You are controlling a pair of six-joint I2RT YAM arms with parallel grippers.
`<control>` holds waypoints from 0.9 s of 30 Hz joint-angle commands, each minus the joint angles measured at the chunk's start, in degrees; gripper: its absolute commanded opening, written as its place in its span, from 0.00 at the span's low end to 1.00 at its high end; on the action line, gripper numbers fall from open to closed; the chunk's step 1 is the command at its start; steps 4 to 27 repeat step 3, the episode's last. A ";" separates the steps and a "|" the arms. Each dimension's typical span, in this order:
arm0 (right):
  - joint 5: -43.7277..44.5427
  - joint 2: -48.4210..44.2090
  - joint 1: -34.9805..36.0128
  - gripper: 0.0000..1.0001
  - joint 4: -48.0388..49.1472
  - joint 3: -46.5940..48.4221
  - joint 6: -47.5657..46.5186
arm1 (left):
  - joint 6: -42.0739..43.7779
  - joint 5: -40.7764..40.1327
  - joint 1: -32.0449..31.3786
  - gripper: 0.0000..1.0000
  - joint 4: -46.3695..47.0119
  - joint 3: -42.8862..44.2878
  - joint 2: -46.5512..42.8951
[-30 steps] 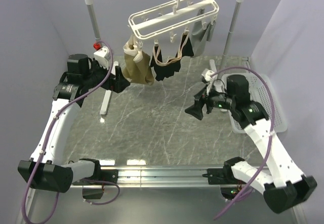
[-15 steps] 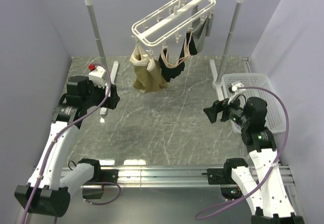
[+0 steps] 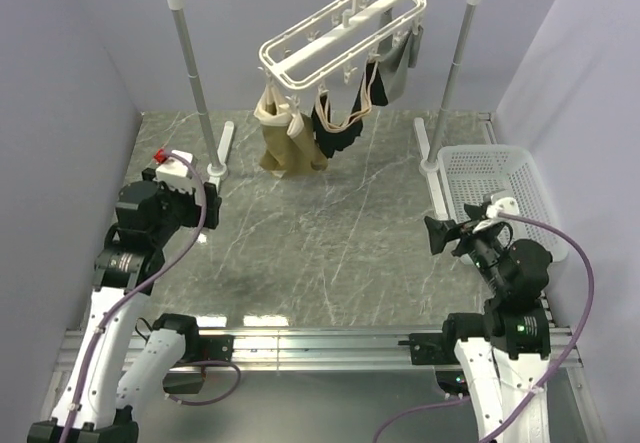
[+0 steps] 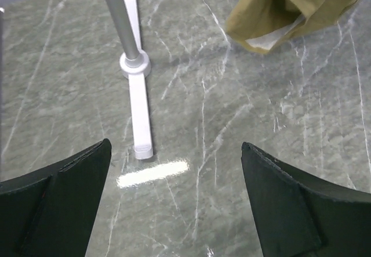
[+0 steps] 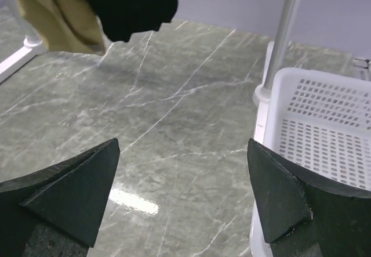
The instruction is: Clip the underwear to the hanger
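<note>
**Briefs on the frame, both claws apart**

Top view: black boxer briefs with tan waistband point(image 3: 340, 128) hanging under white plastic double-rail drying frame point(image 3: 340, 31), far centre, just right of tan garment point(image 3: 285, 145). Left gripper point(image 3: 208, 201) near left, right gripper point(image 3: 436, 235) near right beside white mesh basket point(image 3: 500, 178).

Left wrist: fingers spread wide, holding nothing.

Right wrist: fingers wide apart, holding nothing, briefs far left.

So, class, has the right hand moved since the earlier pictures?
Yes. The right hand has drawn back rightward, from mid-table to just beside the white basket.
</note>
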 commanded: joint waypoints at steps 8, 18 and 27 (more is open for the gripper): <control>3.10 -2.51 -0.24 0.98 0.10 -0.07 -0.09 | -0.09 -3.43 0.28 1.00 7.90 -2.81 -5.65; 3.10 -2.51 -0.24 0.98 0.10 -0.07 -0.09 | -0.09 -3.43 0.28 1.00 7.90 -2.81 -5.65; 3.10 -2.51 -0.24 0.98 0.10 -0.07 -0.09 | -0.09 -3.43 0.28 1.00 7.90 -2.81 -5.65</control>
